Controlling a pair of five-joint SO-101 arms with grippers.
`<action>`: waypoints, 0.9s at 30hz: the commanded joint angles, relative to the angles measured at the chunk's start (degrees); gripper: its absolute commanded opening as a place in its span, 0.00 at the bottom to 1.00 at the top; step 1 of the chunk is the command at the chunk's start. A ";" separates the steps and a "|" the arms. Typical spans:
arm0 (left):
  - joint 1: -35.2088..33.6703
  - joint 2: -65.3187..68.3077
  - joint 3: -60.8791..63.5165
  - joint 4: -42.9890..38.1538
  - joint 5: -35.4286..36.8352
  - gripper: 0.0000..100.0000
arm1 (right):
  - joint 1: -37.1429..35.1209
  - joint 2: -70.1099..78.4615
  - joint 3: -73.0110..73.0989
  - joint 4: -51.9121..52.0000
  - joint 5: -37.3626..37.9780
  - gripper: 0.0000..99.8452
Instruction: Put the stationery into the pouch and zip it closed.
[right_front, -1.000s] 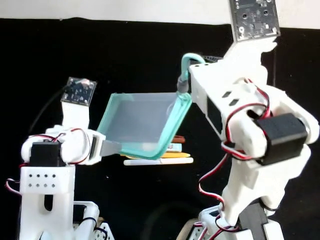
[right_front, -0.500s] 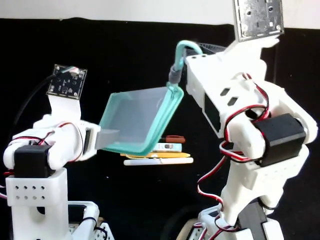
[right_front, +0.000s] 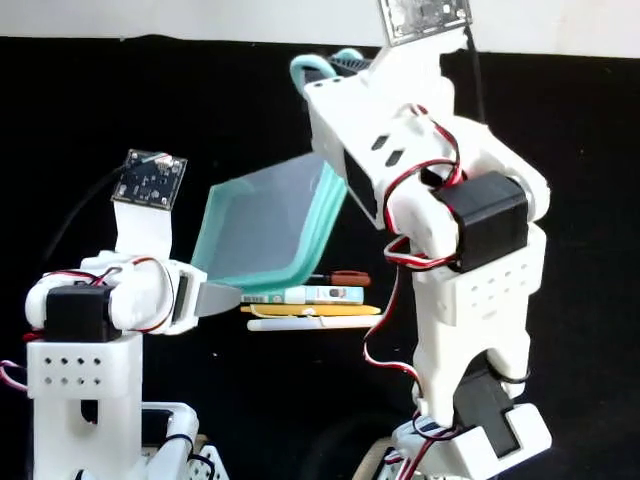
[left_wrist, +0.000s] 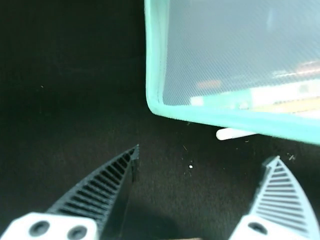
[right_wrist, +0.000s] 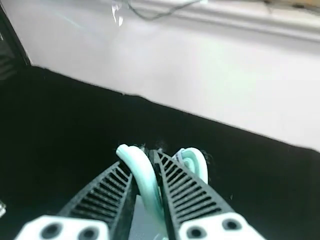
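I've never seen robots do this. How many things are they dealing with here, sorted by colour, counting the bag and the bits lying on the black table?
teal pouch: 1
brown-and-red stationery piece: 1
white-and-teal stationery piece: 1
yellow pen-like piece: 1
white pen-like piece: 1
Total: 5

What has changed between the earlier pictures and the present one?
The left gripper let go of the lower corner of the pouch and is now open close to it. The right gripper, shut on the loop, swung up and toward the left gripper, carrying the pouch along. The stationery stayed lying where it was, outside the pouch.
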 joint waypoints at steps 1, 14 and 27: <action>1.01 -0.40 0.04 -0.09 -0.18 0.37 | -0.57 0.31 -4.97 -1.89 -0.62 0.01; 7.69 0.13 -0.04 -4.57 0.18 0.37 | -8.75 9.36 -23.43 -0.31 0.62 0.01; 16.66 0.13 -0.40 -8.62 4.66 0.37 | -12.18 11.30 -24.75 -4.26 5.19 0.01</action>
